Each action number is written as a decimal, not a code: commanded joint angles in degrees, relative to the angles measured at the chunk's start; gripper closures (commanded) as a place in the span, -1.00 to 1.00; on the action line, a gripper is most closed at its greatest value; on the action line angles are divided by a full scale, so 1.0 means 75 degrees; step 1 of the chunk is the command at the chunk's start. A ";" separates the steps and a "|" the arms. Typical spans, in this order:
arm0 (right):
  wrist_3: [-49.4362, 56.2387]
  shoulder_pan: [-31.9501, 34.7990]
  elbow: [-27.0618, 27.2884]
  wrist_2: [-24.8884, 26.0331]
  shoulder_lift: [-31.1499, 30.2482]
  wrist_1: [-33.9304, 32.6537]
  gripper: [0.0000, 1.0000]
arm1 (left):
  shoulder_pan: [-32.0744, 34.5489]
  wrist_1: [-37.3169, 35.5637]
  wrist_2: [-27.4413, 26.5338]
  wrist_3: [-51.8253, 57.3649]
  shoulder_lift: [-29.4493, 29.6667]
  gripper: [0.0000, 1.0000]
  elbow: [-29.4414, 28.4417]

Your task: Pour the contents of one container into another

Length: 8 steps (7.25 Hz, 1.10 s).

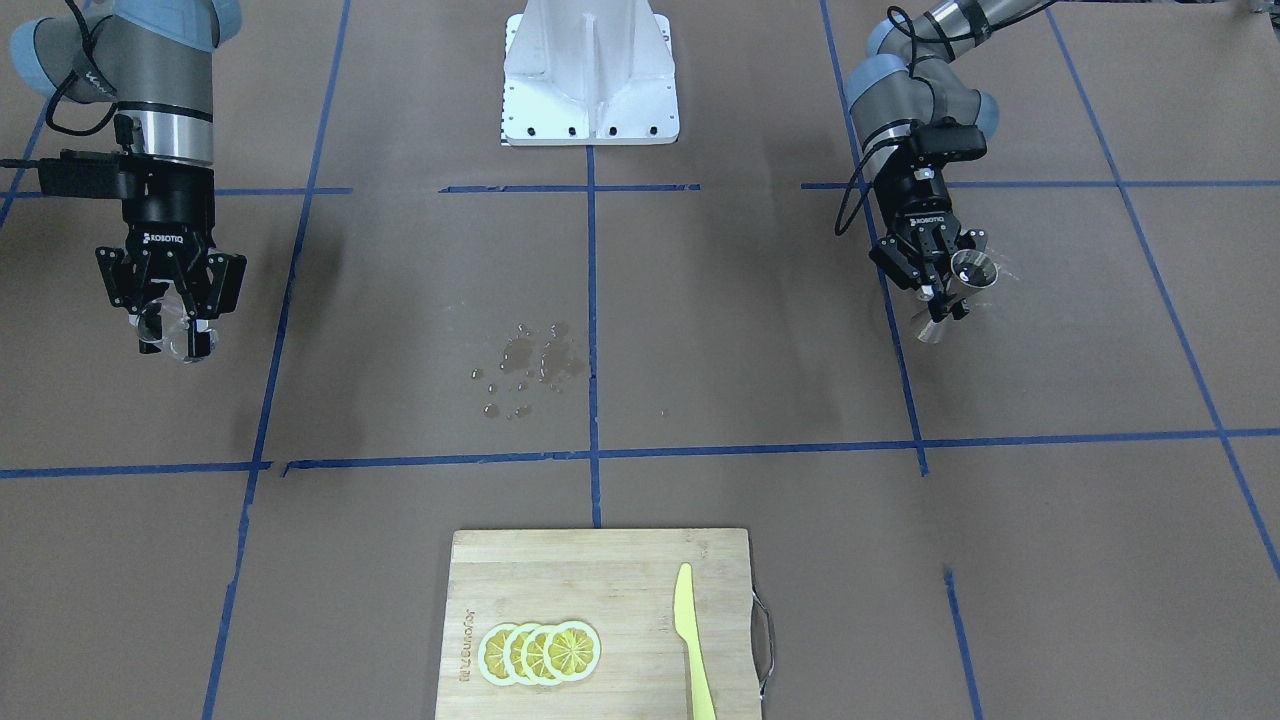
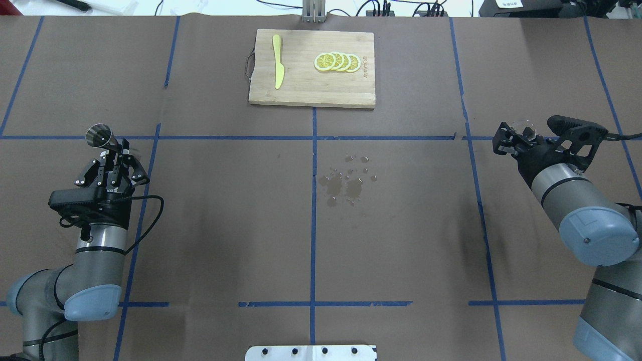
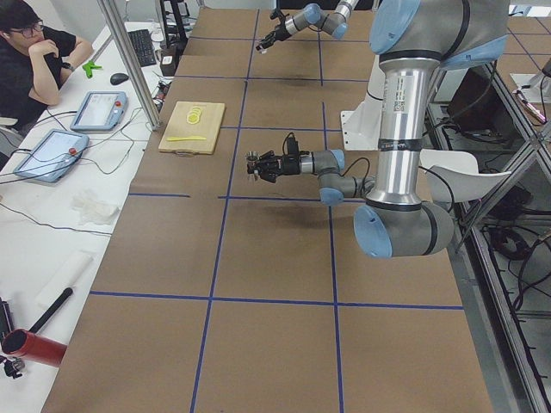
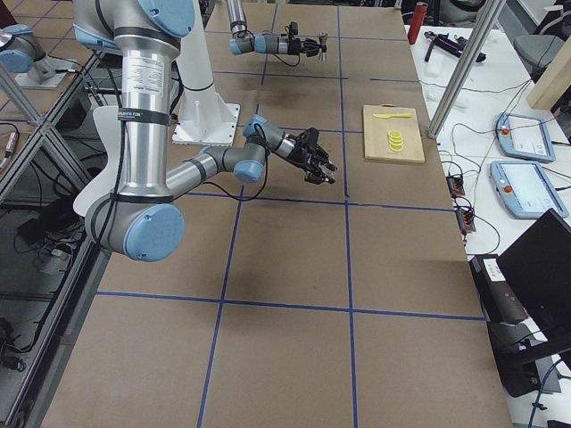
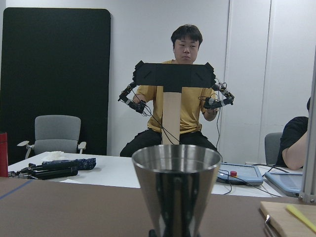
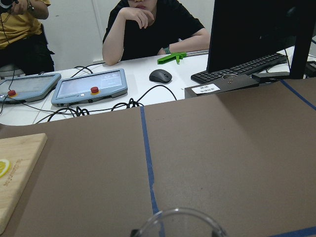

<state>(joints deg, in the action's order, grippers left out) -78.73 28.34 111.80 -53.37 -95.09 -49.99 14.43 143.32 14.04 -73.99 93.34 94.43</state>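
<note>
Gripping the glass cup, the right gripper hangs well to the right of the jigger clamped in the left gripper.

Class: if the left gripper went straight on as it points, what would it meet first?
Probably nothing: the left gripper, holding the jigger, points across bare table; the cutting board lies well to its right.

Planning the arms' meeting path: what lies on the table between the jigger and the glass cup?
A patch of spilled droplets and blue tape lines on the table between jigger and glass cup; the overhead view shows it.
</note>
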 commanded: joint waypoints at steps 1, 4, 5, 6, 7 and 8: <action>-0.0038 -0.0529 -0.0339 0.0725 -0.0083 0.0559 1.00 | -0.0001 0.0004 0.0014 -0.0025 -0.0058 1.00 -0.0120; -0.0050 -0.0847 -0.0328 0.1078 -0.0094 0.0606 1.00 | -0.0001 0.0027 -0.0032 -0.0693 -0.0058 1.00 -0.0730; -0.0050 -0.0941 -0.0340 0.1185 -0.0118 0.0606 1.00 | -0.0001 0.0027 -0.0044 -0.0751 -0.0058 1.00 -0.0835; -0.0166 -0.1046 -0.0340 0.1279 -0.0153 0.0606 1.00 | -0.0013 0.0039 -0.0033 -0.0752 -0.0104 1.00 -0.0964; -0.0214 -0.1106 -0.0363 0.1349 -0.0153 0.0606 1.00 | -0.0025 0.0039 -0.0032 -0.0775 -0.0232 1.00 -0.1012; -0.0214 -0.1129 -0.0375 0.1361 -0.0153 0.0606 1.00 | -0.0048 0.0039 -0.0032 -0.0775 -0.0257 1.00 -0.1012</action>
<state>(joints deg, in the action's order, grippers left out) -80.12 20.27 109.11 -43.52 -96.20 -45.44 14.23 143.60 13.79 -79.72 91.89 87.10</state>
